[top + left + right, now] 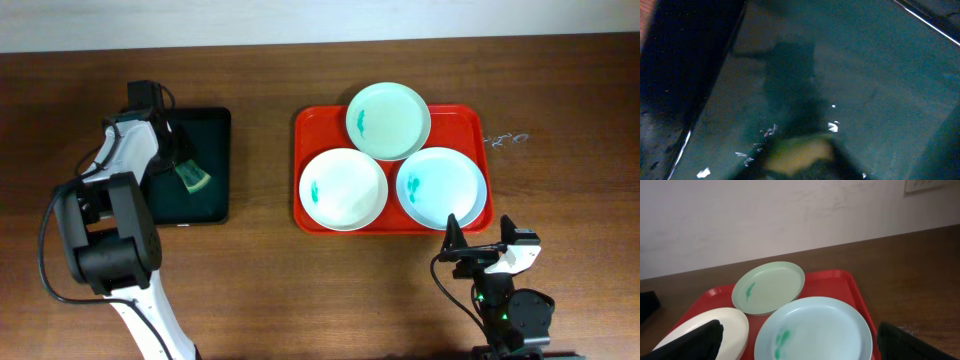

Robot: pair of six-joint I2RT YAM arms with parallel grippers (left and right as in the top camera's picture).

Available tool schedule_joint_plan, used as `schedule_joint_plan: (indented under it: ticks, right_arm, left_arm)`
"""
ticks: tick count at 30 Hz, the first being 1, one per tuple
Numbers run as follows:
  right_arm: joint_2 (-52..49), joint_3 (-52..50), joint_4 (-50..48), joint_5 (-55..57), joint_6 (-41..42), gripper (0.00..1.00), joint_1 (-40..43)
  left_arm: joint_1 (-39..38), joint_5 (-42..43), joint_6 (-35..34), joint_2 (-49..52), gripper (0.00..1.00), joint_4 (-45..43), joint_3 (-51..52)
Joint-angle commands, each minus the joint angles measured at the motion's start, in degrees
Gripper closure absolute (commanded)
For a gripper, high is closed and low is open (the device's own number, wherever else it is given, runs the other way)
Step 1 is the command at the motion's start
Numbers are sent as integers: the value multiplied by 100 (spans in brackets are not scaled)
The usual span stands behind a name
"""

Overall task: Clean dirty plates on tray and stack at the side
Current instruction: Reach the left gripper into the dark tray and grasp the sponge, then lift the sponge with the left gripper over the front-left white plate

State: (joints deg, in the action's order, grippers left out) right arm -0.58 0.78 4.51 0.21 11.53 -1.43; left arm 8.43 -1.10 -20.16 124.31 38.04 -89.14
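Note:
The red tray [310, 118] holds three dirty plates: a pale-green one at the back [388, 120], a white one at front left [343, 188] and a pale-aqua one at front right [441, 187], each with a teal smear. The right wrist view shows the tray [845, 277], back plate [768, 287], aqua plate [815, 330] and white plate [715, 327]. My right gripper [479, 228] [800, 330] is open and empty, just in front of the aqua plate. My left gripper [183, 165] [800, 160] is low over a black tray, shut on a yellow-green sponge [192, 180] [800, 154].
The smaller black tray [210, 130] [865, 75] lies at the left of the brown table [260, 280], apart from the red tray. A pale wall runs along the table's far edge. Faint scratch marks [505, 140] lie right of the red tray.

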Motion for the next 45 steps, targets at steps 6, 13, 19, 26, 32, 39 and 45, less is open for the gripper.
schedule_joint_plan:
  ticks: [6, 13, 19, 26, 32, 39, 45]
  right_arm:
    - [37, -46, 20, 48, -52, 2, 37]
    - [37, -46, 20, 48, -52, 2, 37]
    - [37, -46, 17, 48, -52, 2, 37]
    - [37, -46, 20, 48, -52, 1, 37]
    - [37, -46, 20, 48, -52, 1, 37]
    - [37, -46, 20, 48, -52, 2, 37]
    - [37, -46, 17, 48, -52, 2, 37]
  left_arm:
    - [15, 765, -17, 221, 1, 1410, -367]
    - [-15, 896, -17, 221, 100, 1799, -376]
    - [-15, 890, -15, 221, 1, 1838, -376]
    - [-11, 1032, -15, 221, 100, 2249, -376]
    - [-11, -304, -13, 221, 1, 1613, -376]
    - [-11, -278, -15, 221, 100, 1451, -376]
    - [-11, 238, -13, 190, 100, 3768, -2881]
